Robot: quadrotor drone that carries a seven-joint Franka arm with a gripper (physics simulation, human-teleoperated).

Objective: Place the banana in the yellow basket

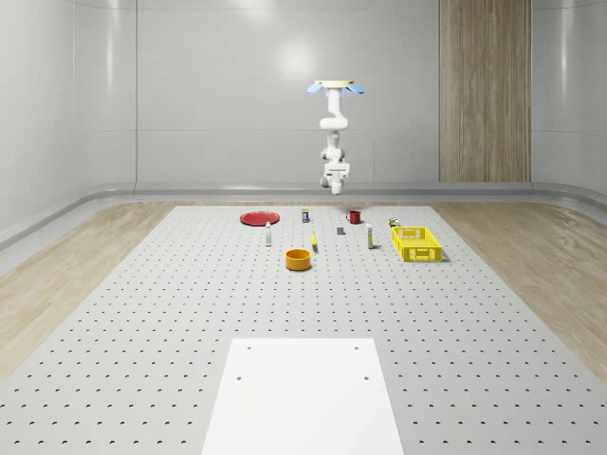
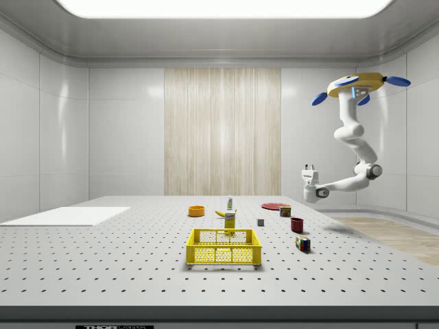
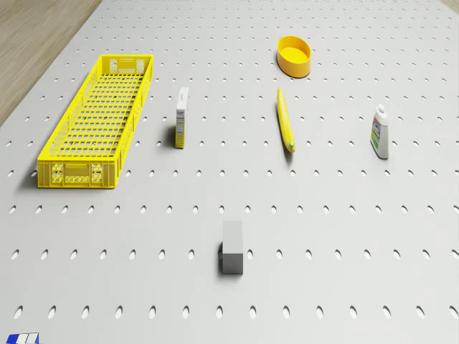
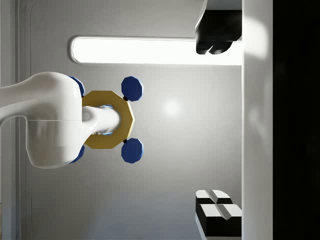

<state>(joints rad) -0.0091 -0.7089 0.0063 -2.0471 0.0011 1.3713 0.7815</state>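
Observation:
The banana [image 3: 286, 120] lies flat on the perforated table, between the orange bowl [image 3: 295, 56] and a small upright box [image 3: 182, 118]. It also shows in the whole-scene view as the banana [image 1: 314, 244] and in the side view as the banana [image 2: 221, 214]. The yellow basket [image 3: 93, 122] stands empty past the box, near the table's edge; in the whole-scene view the basket [image 1: 415, 244] sits to the right. The drone [image 2: 357, 86] hovers high over the far end of the table. My gripper [image 2: 309, 169] points upward, well above and away from the banana. In the wrist view the gripper [image 4: 215, 121] is open and holds nothing, facing the drone [image 4: 107, 120].
A grey block [image 3: 232, 247] and a white bottle [image 3: 379, 132] stand near the banana. A red plate [image 1: 258, 218], a red mug [image 1: 354, 216] and a colour cube [image 2: 302, 242] sit farther off. A white panel [image 1: 302, 393] covers the near table end.

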